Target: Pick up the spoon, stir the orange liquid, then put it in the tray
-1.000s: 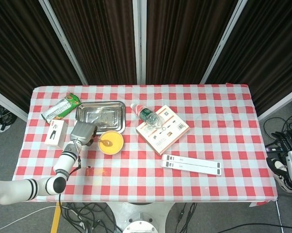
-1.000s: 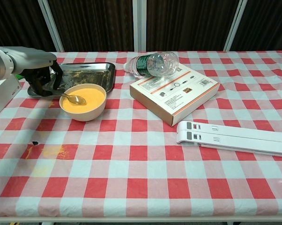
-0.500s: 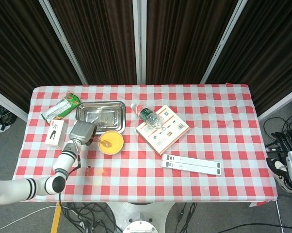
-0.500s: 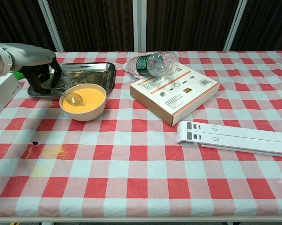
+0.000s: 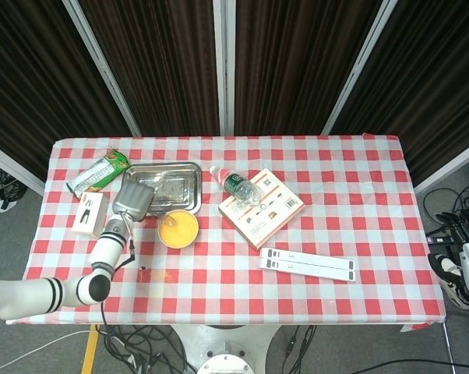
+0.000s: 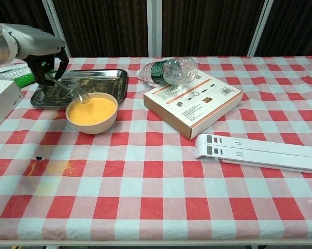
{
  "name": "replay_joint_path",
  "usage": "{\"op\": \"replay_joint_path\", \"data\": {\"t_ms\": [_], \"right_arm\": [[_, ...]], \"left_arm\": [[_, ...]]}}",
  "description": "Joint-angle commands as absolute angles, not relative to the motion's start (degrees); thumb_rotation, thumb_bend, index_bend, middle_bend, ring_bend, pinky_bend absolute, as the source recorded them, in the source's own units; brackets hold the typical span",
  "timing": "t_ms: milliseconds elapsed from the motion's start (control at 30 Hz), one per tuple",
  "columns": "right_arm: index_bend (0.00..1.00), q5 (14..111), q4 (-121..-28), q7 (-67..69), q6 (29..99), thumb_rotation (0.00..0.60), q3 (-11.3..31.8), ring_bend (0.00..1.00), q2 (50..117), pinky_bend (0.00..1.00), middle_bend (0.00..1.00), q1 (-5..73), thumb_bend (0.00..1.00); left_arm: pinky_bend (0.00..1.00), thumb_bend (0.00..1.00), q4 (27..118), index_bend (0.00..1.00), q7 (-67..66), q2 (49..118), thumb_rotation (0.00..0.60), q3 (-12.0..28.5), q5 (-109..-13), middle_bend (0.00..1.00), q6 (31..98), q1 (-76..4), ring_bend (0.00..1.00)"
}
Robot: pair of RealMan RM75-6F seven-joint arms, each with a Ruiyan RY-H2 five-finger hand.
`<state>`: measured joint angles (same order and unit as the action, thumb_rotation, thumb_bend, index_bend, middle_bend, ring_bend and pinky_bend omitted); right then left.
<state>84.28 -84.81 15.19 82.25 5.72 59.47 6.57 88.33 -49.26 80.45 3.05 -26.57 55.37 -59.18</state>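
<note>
One hand, the left hand [image 6: 42, 62], grips the spoon [image 6: 75, 92], whose head hangs above the far rim of the bowl [image 6: 91, 112] of orange liquid [image 6: 94, 109], beside the tray [image 6: 101, 80].

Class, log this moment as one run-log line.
left hand: holds spoon | spoon: lifted over bowl rim, beside tray | right hand: unseen

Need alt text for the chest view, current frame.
The robot's left hand holds a spoon lifted over the far rim of a bowl of orange liquid, in front of a metal tray. To the right on the red-checked table lie a water bottle, a cardboard box and a white folded stand.
</note>
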Motion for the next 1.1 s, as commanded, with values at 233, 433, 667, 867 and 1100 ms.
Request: {"op": "replay_joint_path", "data": {"t_ms": [233,433,667,867,1100], "right_arm": [[0.14,84.19,-84.34,15.62,81.93,0.600,5.64,0.02,59.76,0.06,0.14,6.64,0.25],[0.14,83.89,-83.93,16.09,82.10,0.600,5.64,0.02,59.65,0.06,0.14,6.32,0.25],[0.14,83.96,-83.26,16.80,82.04,0.600,5.50,0.02,60.02,0.06,0.14,6.21,0.25],[0.14,83.96,-82.85,17.23,82.15,0.600,5.46,0.02,60.13,0.06,0.14,6.05,0.25],[0.14,84.04,-82.66,17.46,82.46,0.600,5.54,0.02,60.19,0.06,0.14,5.93,0.25]], "left_arm": [[0.95,0.46,88.55,0.66,-68.31,86.47,0.600,1.05,-19.10,0.98,65.26,-66.12,0.94],[0.96,0.46,86.44,0.68,-75.21,90.56,0.600,0.78,-16.65,0.98,68.89,-67.76,0.95],[0.96,0.46,84.54,0.68,-79.77,94.22,0.600,1.14,-14.36,0.99,69.69,-68.27,0.96],[0.96,0.46,85.08,0.68,-79.27,93.65,0.600,3.29,-11.83,0.99,66.61,-67.81,0.96],[0.96,0.47,86.35,0.68,-74.13,90.35,0.600,6.47,-9.30,0.99,60.64,-66.74,0.96]]}}
